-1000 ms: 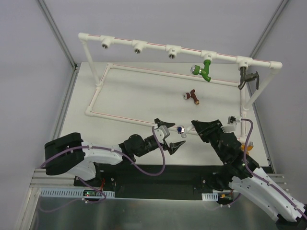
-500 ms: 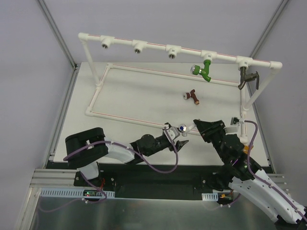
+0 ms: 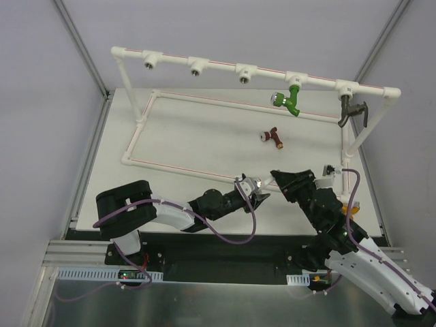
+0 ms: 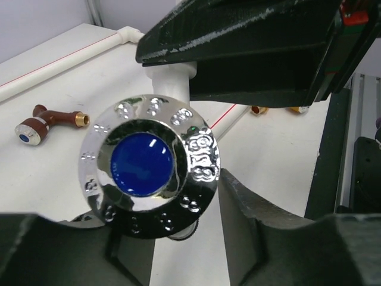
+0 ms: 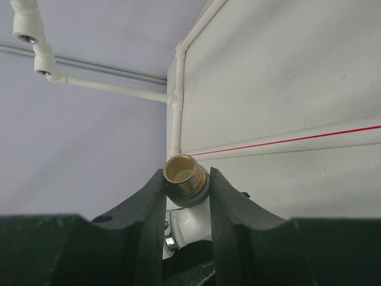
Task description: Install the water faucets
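Note:
My right gripper (image 3: 276, 178) (image 5: 186, 183) is shut on a white water faucet (image 3: 264, 182), its brass threaded end (image 5: 183, 174) poking up between the fingers. The faucet's chrome handle with a blue cap (image 4: 143, 164) sits between the fingers of my left gripper (image 3: 253, 189) (image 4: 149, 217), which are still closing behind its rim. A green faucet (image 3: 293, 99) and a dark grey one (image 3: 351, 112) hang from the white pipe frame (image 3: 218, 63). On the table lies a dark red faucet (image 3: 272, 135) (image 4: 50, 121).
Three tee sockets (image 3: 196, 67) on the frame's top bar at the left stand bare. The frame's lower pipe (image 3: 177, 170) runs just beyond both grippers. An orange piece (image 3: 352, 204) shows beside the right arm. Grey walls enclose the table.
My left arm has reached right to the faucet held by the right gripper, and its fingers are closing from wide open behind the chrome handle. The right gripper has stayed put.

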You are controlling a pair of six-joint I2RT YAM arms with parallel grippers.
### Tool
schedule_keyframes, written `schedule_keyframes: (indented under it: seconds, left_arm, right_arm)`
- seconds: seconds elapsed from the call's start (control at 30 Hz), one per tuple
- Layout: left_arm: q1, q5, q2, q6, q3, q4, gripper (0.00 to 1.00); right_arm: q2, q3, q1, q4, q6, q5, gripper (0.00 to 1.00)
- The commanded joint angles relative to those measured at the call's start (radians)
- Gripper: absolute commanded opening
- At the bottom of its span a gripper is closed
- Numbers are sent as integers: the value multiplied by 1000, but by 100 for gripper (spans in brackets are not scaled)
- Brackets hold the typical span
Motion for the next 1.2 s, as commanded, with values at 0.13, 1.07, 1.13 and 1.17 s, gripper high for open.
schedule_keyframes:
  seconds: [0.13,1.07,1.13,1.17]
  left_arm:
    - [-8,3,-18,0,11,357,5]
    - [449,23,-869,-397,-30,-1212,0]
    - [510,92,-938,-379,17,-1307,0]
    - [528,109,-958,-368,39,-1365,0]
  right_arm:
    - [22,51,3,27,-20,-17,2]
    - [488,395,-236,-440,-774,-75,97]
    - [586,418,-239,-437,-865,-144,99]
    - [617,424,-241,-434,-900,-164,99]
